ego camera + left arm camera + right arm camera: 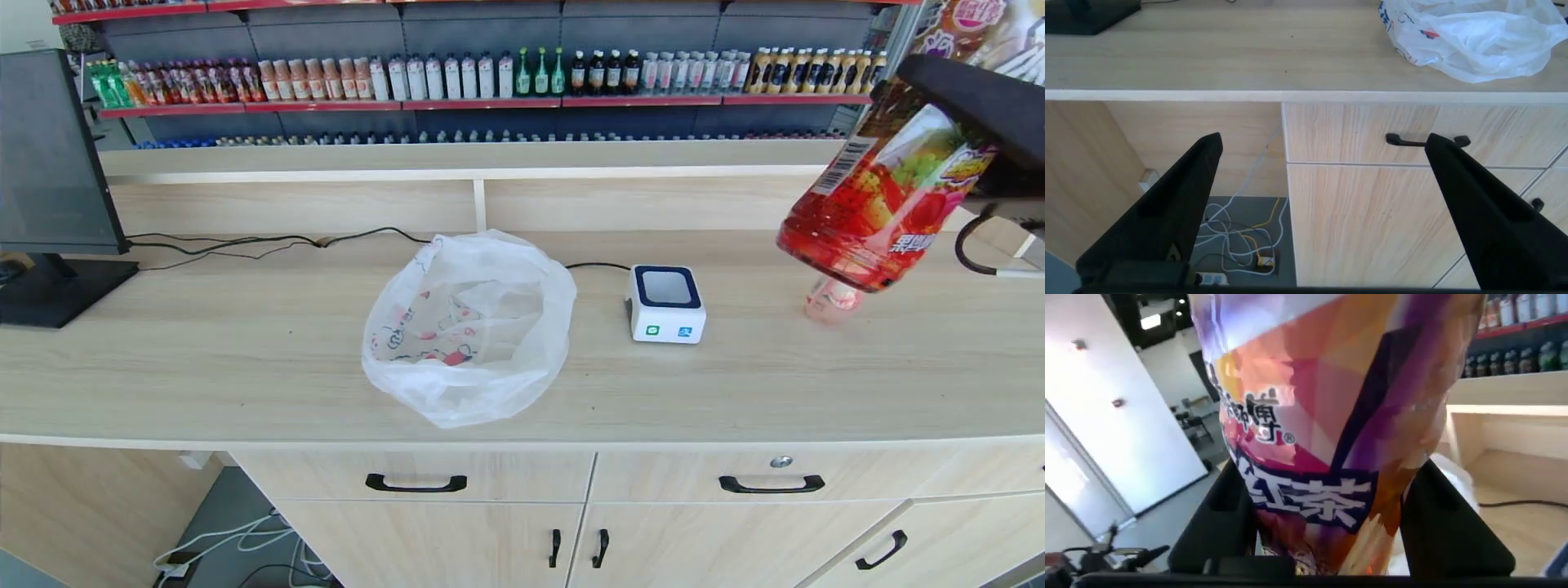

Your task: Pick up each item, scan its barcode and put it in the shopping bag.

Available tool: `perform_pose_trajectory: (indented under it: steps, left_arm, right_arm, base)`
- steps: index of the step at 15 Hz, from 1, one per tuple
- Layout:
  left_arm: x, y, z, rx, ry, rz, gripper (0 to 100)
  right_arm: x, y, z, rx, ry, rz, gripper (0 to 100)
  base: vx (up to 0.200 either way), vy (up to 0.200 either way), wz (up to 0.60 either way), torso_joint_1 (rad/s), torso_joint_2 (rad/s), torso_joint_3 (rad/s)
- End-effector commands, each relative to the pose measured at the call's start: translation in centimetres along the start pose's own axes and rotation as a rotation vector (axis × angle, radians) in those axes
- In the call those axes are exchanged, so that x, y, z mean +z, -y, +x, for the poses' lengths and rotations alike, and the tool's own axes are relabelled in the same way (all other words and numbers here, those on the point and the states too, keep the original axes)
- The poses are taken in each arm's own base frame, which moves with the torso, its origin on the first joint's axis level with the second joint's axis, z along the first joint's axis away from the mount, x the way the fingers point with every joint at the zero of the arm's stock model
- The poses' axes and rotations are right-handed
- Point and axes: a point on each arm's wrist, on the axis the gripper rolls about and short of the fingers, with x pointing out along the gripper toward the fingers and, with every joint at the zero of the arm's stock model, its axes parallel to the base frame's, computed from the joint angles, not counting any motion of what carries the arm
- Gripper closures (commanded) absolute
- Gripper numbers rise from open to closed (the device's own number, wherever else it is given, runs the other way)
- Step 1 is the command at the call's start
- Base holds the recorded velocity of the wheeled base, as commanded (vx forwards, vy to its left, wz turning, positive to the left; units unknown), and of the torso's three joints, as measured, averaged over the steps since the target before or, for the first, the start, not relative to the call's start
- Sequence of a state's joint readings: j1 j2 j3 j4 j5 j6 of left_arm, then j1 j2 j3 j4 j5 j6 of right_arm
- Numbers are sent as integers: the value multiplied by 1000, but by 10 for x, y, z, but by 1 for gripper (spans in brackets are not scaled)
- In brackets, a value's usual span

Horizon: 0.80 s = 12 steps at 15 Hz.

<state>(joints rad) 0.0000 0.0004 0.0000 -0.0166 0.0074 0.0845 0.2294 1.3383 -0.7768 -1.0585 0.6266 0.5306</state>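
Here, a long wooden counter (245, 367) takes most of the space, with drawers (498, 478) in its front. Behind it, the shelves (490, 102) carry rows of drinks. At the left end of the counter stands a dark monitor (49, 155).

Near the middle of the counter lies the shopping bag (469, 327), white and thin, with its mouth open upward. I cannot tell if something is inside.

To the right, in the air above the counter, is the big bottle (882, 196) with a red drink and a fruit label. It is tilted, its bottom pointing down and to the left, and its barcode (841, 167) faces up. The right gripper (1331, 498) is clamped on it, one finger on each side.

The left gripper (1323, 140) hangs low before the drawers, its fingers spread wide and holding nothing.

The scanner (665, 302), a small white box with a dark window on top, sits between the bag and the bottle, well apart from both. A small pink bottle (831, 298) stands on the counter, partly hidden behind the low end of the big bottle.
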Motion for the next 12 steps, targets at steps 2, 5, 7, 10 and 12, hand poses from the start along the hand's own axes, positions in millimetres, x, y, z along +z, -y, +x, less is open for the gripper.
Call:
perform_pose_trajectory:
  steps: [2, 5, 7, 10, 12]
  left_arm:
    - [0, 0, 0, 0, 1, 0, 0]
    - [0, 0, 0, -1, -1, 0, 0]
    - [0, 0, 0, -1, -1, 0, 0]
    - [0, 0, 0, -1, -1, 0, 0]
    - [0, 0, 0, -2, -2, -2, 0]
  right_arm:
    - [11, 17, 8, -247, -70, -247, 100]
    - [2, 26, 29, -378, -84, -295, 100]
    - [-8, 21, 62, -504, -80, -235, 100]
    - [-43, 40, 104, -619, -129, -145, 100]
    - [-60, 66, 123, -654, -171, -137, 100]
  base:
    - [0, 0, 0, 0, 0, 0]
    - [0, 0, 0, 0, 0, 0]
    - [0, 0, 0, 0, 0, 0]
    - [0, 0, 0, 0, 0, 0]
    - [0, 0, 0, 0, 0, 0]
